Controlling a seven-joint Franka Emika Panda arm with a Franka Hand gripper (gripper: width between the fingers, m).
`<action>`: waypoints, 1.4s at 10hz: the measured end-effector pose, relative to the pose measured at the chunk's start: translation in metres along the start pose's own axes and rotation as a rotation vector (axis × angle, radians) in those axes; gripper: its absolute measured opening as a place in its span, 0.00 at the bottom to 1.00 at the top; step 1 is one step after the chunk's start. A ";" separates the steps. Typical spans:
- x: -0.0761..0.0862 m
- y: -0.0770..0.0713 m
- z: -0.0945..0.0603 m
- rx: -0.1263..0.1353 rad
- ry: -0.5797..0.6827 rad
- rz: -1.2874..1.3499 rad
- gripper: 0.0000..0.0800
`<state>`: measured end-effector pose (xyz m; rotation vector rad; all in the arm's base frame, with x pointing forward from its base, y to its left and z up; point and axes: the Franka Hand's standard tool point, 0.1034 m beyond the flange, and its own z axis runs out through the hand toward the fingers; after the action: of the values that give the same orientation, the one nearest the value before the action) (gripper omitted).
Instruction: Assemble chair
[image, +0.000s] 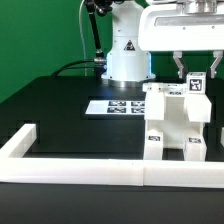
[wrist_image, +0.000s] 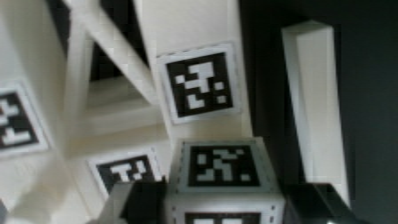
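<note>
Gripper (image: 195, 76) closed on the tagged piece (image: 195, 86) atop the chair (image: 170, 128).
Its 2 fingers (image: 181, 68) pinch it; the chair stands on the black table (image: 55, 112) near the marker board (image: 112, 106).

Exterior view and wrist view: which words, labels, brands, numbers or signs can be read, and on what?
No readable words, brands or numbers in either view.
On the chair: black-and-white square tags, patterns only, no letters.
On the marker board: similar tags, no text.
On the arm's base: a small dark mark, too small to read.
</note>
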<state>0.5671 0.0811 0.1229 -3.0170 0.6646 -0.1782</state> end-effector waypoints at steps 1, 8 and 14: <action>0.001 -0.001 0.000 0.006 -0.001 0.072 0.36; -0.002 -0.006 0.000 0.015 -0.008 0.354 0.36; -0.003 -0.008 0.000 0.010 -0.002 -0.123 0.81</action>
<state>0.5675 0.0894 0.1228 -3.0490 0.4767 -0.1833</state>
